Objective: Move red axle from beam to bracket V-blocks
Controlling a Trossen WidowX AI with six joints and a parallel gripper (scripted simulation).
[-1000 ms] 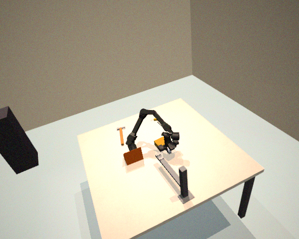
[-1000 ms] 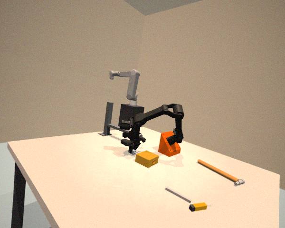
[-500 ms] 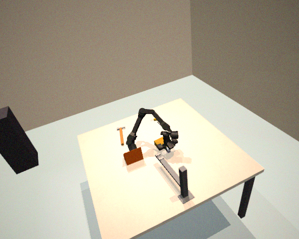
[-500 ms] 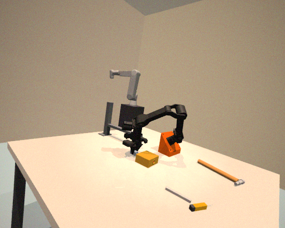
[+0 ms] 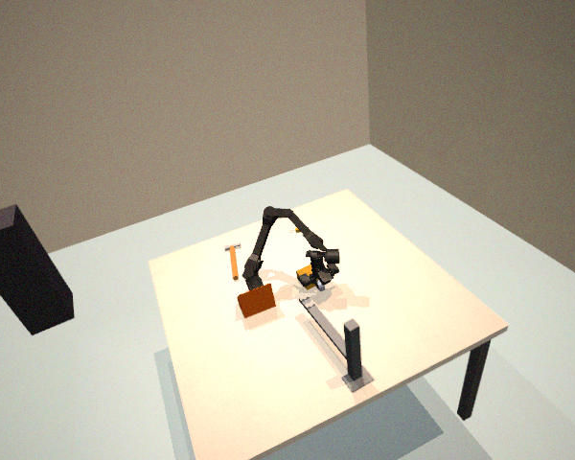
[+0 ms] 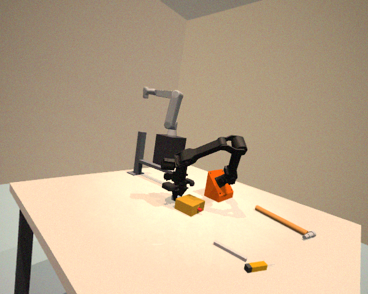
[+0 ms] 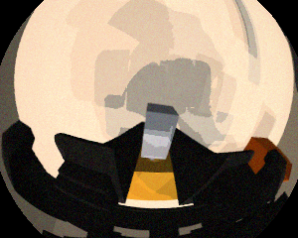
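1. Relation that governs the next move: the red axle lies beyond the gripper, down and to the right in the exterior view. The yellow-orange block, taken to be the beam, is between them.
2. Axle position: one red end shows at the hole in the block's right-hand face; the rest is hidden. It is not on the bracket.
3. Axle heading: the visible end points away from the gripper, toward the lower right of the exterior view. Its long axis appears level, running through the block toward the gripper side.
4. Tool state: the fingers are clamped on a grey push tool. In the wrist view its near end meets the block's outline; contact with the axle cannot be seen.
5. Step in hand, judged: driving the axle out by its far end. The push should stay in line with the bore; a skewed push could jam the axle or shift the block.
6. Handedness: the single arm must serve both sides. It would probably have to set the tool down and come round to the red end before carrying the axle to the bracket.
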